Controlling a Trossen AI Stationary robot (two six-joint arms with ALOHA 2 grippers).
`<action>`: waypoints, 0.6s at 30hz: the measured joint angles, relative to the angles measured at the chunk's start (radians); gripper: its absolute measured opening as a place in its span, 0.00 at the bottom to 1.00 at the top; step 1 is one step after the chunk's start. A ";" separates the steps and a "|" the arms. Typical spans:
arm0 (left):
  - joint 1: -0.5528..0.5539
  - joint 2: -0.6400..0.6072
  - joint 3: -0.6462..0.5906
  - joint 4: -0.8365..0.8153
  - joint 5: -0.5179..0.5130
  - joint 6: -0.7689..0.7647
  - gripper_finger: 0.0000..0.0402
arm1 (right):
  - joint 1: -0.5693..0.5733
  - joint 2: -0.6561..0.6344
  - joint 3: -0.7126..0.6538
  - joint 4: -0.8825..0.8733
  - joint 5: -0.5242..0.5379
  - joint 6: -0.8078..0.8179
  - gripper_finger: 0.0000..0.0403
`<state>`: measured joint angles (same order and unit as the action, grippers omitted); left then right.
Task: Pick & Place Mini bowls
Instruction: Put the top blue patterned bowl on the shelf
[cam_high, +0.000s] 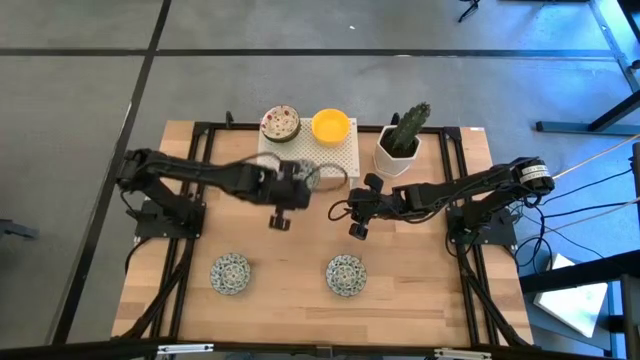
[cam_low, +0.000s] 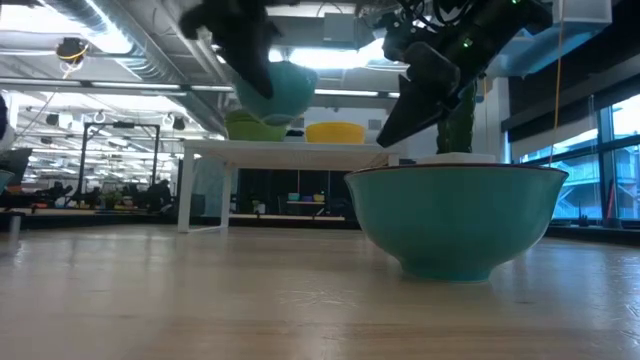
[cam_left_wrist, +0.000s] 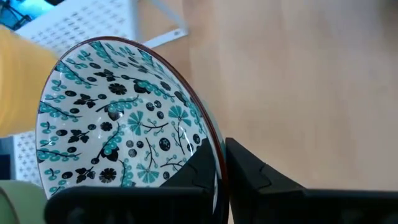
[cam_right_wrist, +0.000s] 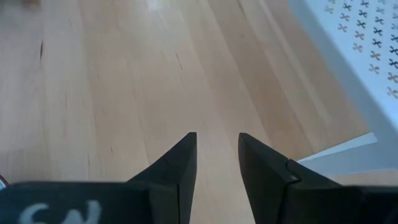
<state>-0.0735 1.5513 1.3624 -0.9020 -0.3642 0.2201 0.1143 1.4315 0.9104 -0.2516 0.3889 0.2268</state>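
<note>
In the high view the left arm reaches in from the left edge toward the centre of the frame, its elbow raised over the table (cam_high: 300, 290), and the left gripper (cam_high: 281, 222) hangs just below the white rack (cam_high: 335, 160). Its fingers (cam_left_wrist: 202, 171) are pinched on the rim of a green-blue patterned bowl (cam_left_wrist: 118, 124), which the low view shows tilted and lifted clear of the wood. Two more patterned bowls (cam_high: 230, 273) (cam_high: 346, 275) sit on the table in the lower middle. On the rack, upper centre, stand a red-speckled bowl (cam_high: 280, 124) and a yellow bowl (cam_high: 331, 125), with a cactus pot (cam_high: 402, 150) to their right. The right arm stretches in from the right edge, its right gripper (cam_high: 359, 230) near the centre, fingers (cam_right_wrist: 177, 168) parted with nothing between them.
</note>
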 joint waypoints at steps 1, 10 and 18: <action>0.026 0.000 0.000 0.013 0.015 0.022 0.04 | 0.000 0.000 0.000 0.002 0.000 -0.003 0.29; 0.191 0.007 0.000 0.095 0.103 0.107 0.04 | 0.000 0.000 0.000 0.024 0.000 -0.032 0.29; 0.223 0.007 -0.008 0.131 0.142 0.116 0.04 | 0.000 0.000 0.000 0.023 0.000 -0.032 0.29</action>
<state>0.1493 1.5581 1.3541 -0.7705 -0.2218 0.3360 0.1139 1.4319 0.9104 -0.2283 0.3885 0.1951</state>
